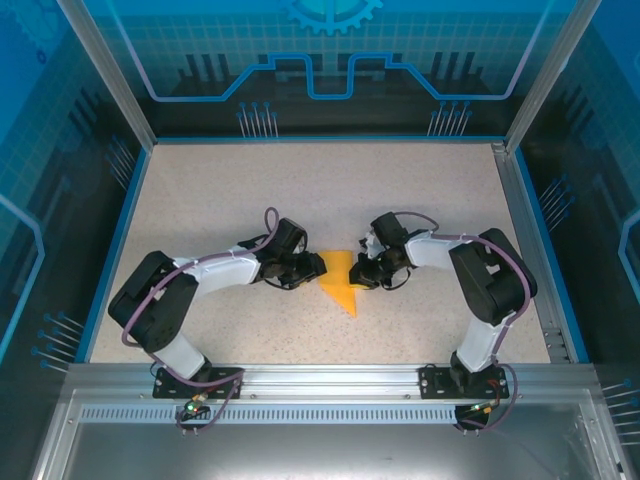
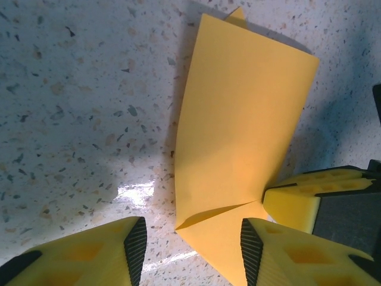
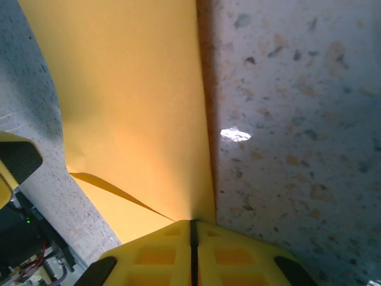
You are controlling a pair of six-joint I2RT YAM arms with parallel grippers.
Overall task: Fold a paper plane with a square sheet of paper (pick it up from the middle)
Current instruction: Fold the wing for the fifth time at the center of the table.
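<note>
Square sheet of paper (image 1: 340, 284) lies partly folded on the speckled table (image 1: 300, 190), about mid-width and somewhat nearer than centre, with a pointed corner toward the near edge. In the left wrist view the sheet (image 2: 238, 119) shows a long flat panel and a small folded flap at its lower end. Right gripper (image 1: 361, 271) meets the sheet from the right. Its yellow fingers (image 3: 238, 256) are pressed together with no gap, and the paper edge (image 3: 131, 89) runs in between them, so it is pinching the sheet. Left gripper (image 1: 311, 268) comes in from the left, partly open (image 2: 190, 250), its fingers standing either side of the flap corner. Both arms are bent, elbows swung outward, wrists low over the table and facing each other. The right gripper's finger (image 2: 300, 202) sits just beside the left gripper's right-hand finger.
</note>
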